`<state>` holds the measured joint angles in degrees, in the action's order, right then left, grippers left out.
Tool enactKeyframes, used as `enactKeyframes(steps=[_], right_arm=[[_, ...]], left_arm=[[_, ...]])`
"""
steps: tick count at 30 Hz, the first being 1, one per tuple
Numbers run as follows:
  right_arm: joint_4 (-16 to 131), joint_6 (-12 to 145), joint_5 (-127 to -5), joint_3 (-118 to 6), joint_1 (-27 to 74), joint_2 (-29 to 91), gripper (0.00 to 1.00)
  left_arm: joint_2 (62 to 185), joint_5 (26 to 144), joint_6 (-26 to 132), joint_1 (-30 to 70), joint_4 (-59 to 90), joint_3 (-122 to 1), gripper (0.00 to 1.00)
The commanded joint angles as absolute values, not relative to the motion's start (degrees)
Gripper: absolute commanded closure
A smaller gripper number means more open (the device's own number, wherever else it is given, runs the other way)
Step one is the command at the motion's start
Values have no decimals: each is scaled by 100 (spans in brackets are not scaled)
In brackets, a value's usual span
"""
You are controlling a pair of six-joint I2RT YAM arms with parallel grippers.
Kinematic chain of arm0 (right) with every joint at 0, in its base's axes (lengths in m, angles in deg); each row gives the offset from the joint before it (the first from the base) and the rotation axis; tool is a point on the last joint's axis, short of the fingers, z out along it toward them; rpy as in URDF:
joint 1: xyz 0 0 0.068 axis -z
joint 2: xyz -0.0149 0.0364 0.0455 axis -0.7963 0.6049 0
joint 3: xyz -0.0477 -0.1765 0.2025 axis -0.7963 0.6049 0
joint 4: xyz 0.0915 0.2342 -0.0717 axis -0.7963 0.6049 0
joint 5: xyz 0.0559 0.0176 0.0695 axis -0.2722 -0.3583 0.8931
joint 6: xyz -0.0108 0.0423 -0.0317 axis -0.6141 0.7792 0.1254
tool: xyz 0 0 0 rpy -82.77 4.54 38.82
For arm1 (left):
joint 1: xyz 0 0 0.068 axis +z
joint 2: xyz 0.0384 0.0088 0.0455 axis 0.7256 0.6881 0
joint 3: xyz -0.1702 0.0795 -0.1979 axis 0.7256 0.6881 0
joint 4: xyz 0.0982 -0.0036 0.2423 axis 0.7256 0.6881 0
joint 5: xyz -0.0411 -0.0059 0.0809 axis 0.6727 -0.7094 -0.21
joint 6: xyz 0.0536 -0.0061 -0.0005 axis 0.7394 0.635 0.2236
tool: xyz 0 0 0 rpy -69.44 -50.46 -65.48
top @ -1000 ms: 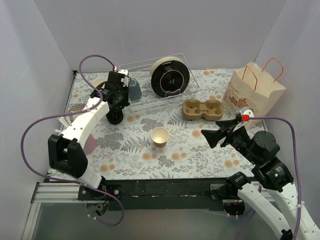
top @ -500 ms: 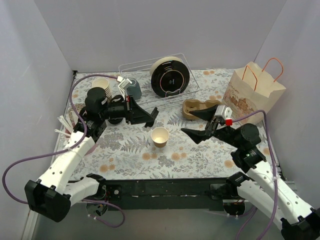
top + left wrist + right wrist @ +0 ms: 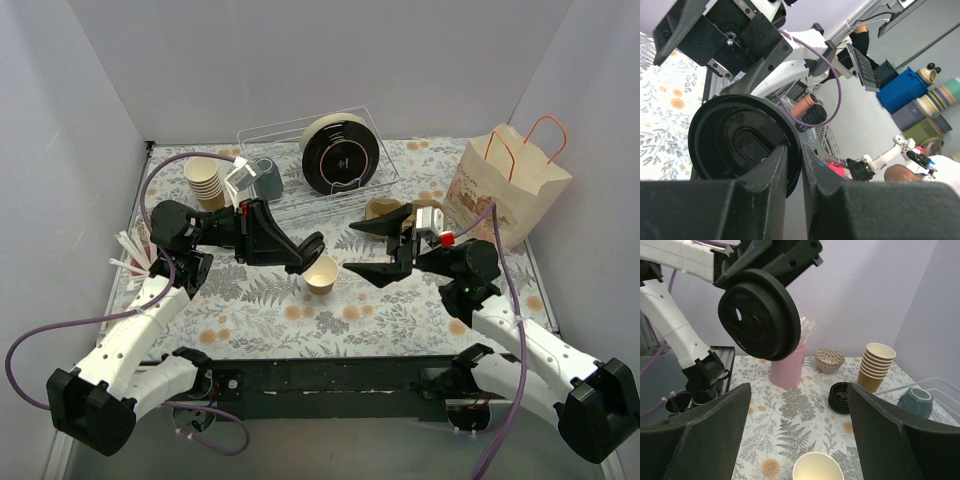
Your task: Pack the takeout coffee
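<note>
**Top external view**
- Left gripper (image 3: 308, 250): clamped on the rim of a black lid (image 3: 313, 246), which it holds on edge just above and to the left of the paper cup (image 3: 321, 272).
- Right gripper (image 3: 350, 249): jaws spread wide with nothing between them, just right of the cup and pointing left towards it.
- Takeout cup: tan, upright and lidless, its mouth open, on the floral table (image 3: 250, 310) between the two grippers.
- Partly hidden: the cup carrier (image 3: 383, 209), behind the right gripper's upper finger.
- Writing: there is print on the paper bag (image 3: 505, 185), too small to read.

**Left wrist view**
- Grip: both fingers (image 3: 765, 172) are pressed together on the lid's edge, and the ringed face of the lid is turned to the camera.
- Hard to make out: the room beyond is blurred clutter.

**Right wrist view**
- Fingers (image 3: 700, 432): one in each lower corner, far apart and touching nothing.
- Lid: tilted at upper left, pinched from above by the left gripper.
- Cup: only its rim shows, cut off by the bottom edge, midway between the fingers.
- Behind:
  - a pink tumbler (image 3: 787, 369)
  - a patterned bowl (image 3: 829, 359)
  - a stack of black lids (image 3: 841, 397)
  - a stack of lidless cups (image 3: 876, 367)
  - a grey-blue mug (image 3: 914, 401)
</note>
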<state>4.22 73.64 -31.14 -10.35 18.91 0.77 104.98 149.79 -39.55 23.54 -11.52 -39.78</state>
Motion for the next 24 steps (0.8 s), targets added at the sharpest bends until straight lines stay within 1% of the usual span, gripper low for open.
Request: enactKeyframes(steps=[1,6,10,13,16,19,20,22,23,24], right_arm=[[-353,7497,-2864,-1550,1622,508,15],[-468,7726,-2697,-1893,1411,870,14],[-214,7542,-2635,-1929,1261,975,15],[242,7139,-2775,-1946,1095,958,15],[752,6752,-2741,-1999,928,949,18],[1017,6593,-2627,-1999,804,914,28],[1043,6593,-2609,-1938,778,888,34],[1131,6567,-2652,-1850,769,774,42],[1175,6540,-2687,-1806,769,712,51],[1253,6514,-2723,-1719,769,590,54]], left_arm=[[10550,15131,-4512,2174,-2052,-3831,100],[10822,15227,-4503,1831,-2114,-3778,100],[11007,15315,-4390,1690,-1895,-3769,100],[11095,15307,-4057,1673,-1404,-3822,100],[11166,15298,-3976,1664,-1253,-3848,100],[11253,15333,-3976,1655,-1226,-3857,100],[11271,15350,-3950,1655,-1209,-3866,100],[11289,15359,-3923,1664,-1156,-3866,100],[11289,15368,-3897,1655,-1112,-3866,100],[11306,15368,-3784,1655,-1042,-3901,100]])
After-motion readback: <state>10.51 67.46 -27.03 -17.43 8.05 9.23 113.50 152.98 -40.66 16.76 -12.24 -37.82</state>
